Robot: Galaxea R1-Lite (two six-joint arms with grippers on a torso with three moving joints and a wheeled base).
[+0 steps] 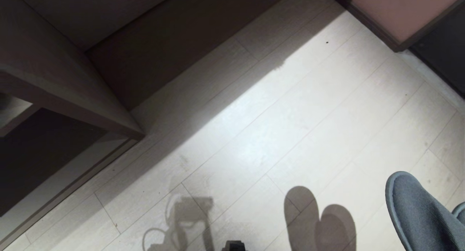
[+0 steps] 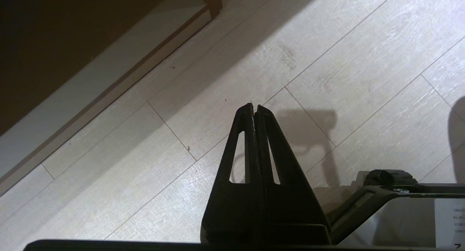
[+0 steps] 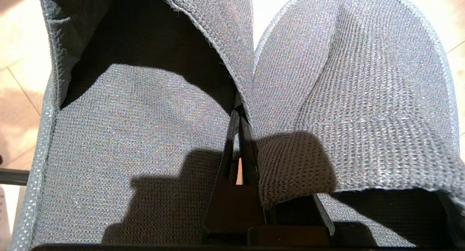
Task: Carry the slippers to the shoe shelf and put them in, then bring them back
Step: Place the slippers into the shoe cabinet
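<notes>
Carrying: the right tool [image 3: 238, 114] holds both slippers [image 3: 327, 98] by their inner edges, pinched together, and they hang clear of the floor [image 1: 290, 116].
Risk of slipping: only a thin fold of soft fabric sits between the closed jaws, so a jolt from the base or the bending torso could likely let one slipper slide out.
Risk of catching: the hanging toes reach well beyond the tool's tips and may brush the shelf's edge on the way in.
Right tool: clamped narrow on the slippers, one slipper on either side of it, fabric touching both jaws.
Left tool [image 2: 254, 107]: closed tight with nothing in it, pointing down over bare floor boards.
Slippers: in the head view one rounded toe [image 1: 417, 211] shows at the right edge, its shadow lying on the floor beside it.
Shoe shelf [image 1: 54, 178]: off to the left tool's far side, its dark opening well apart from the slippers.
Progress: judged mid-carry, nothing shelved yet.
</notes>
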